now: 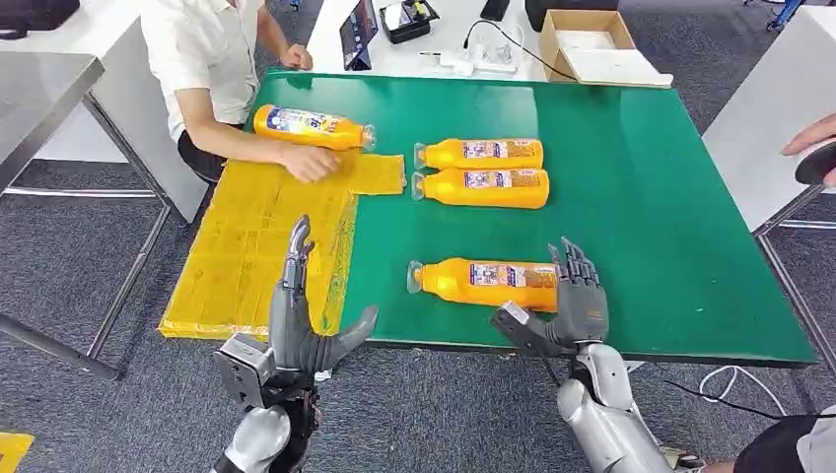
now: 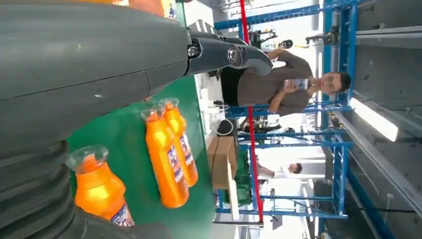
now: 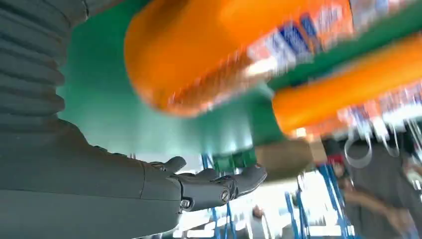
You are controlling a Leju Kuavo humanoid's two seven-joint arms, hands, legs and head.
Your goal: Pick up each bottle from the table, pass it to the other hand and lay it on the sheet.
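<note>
A table (image 1: 641, 197) stands ahead. A sheet (image 1: 256, 246) covers its left edge. One bottle (image 1: 313, 127) lies on the sheet's far end (a person's hand (image 1: 311, 163) rests just before it). Two bottles (image 1: 481, 154) (image 1: 483, 187) lie side by side, touching, mid-table. Another bottle (image 1: 478, 281) lies nearer, at the front edge. A cardboard box (image 1: 592, 44) sits behind the table.

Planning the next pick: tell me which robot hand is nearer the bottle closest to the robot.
Right. The right robot hand is at that bottle's base end; the left robot hand is apart, over the sheet's edge.
</note>
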